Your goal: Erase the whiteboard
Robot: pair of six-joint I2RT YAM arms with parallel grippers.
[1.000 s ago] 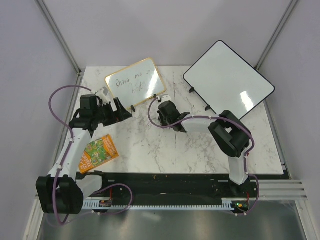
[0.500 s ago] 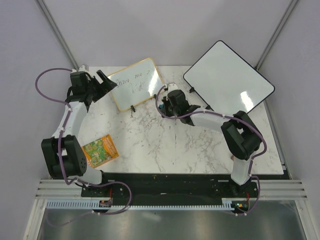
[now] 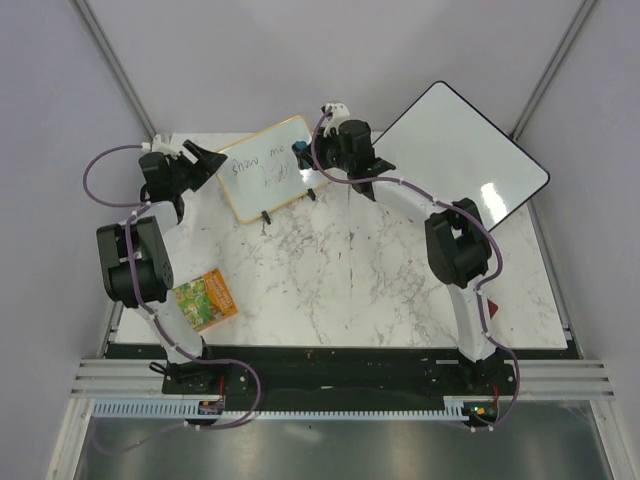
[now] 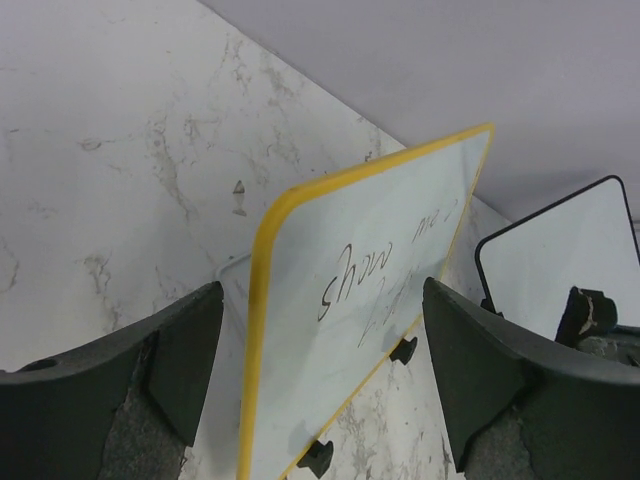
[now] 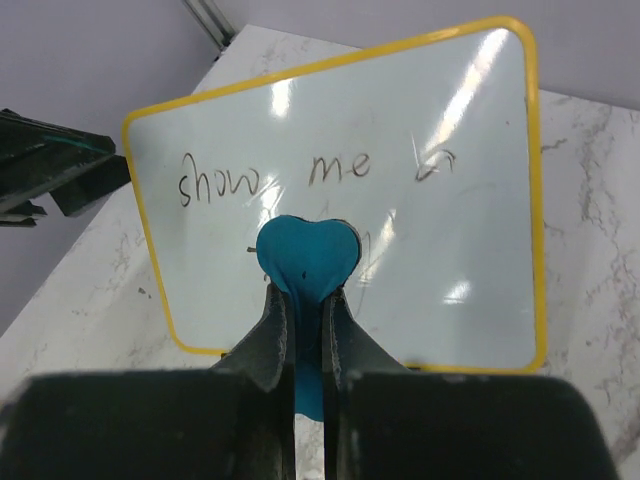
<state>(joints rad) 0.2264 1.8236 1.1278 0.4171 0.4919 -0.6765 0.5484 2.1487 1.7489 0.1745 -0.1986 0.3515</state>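
Just ahead of the left gripper (image 4: pixel 320 335), its jaws wide apart and empty, stands the glossy yellow-framed whiteboard (image 4: pixel 370 300), corners rounded, on the marble worktop (image 4: pixel 120 180). The right gripper (image 5: pixel 305 305) has its jaws pinched on a teal heart-shaped pad (image 5: pixel 305 255) before the board's face.

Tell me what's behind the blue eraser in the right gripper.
The yellow-framed whiteboard stands behind the blue eraser pinched in the right gripper. Its top line, "show me", reads clearly; a second handwritten line is mostly covered by the eraser.
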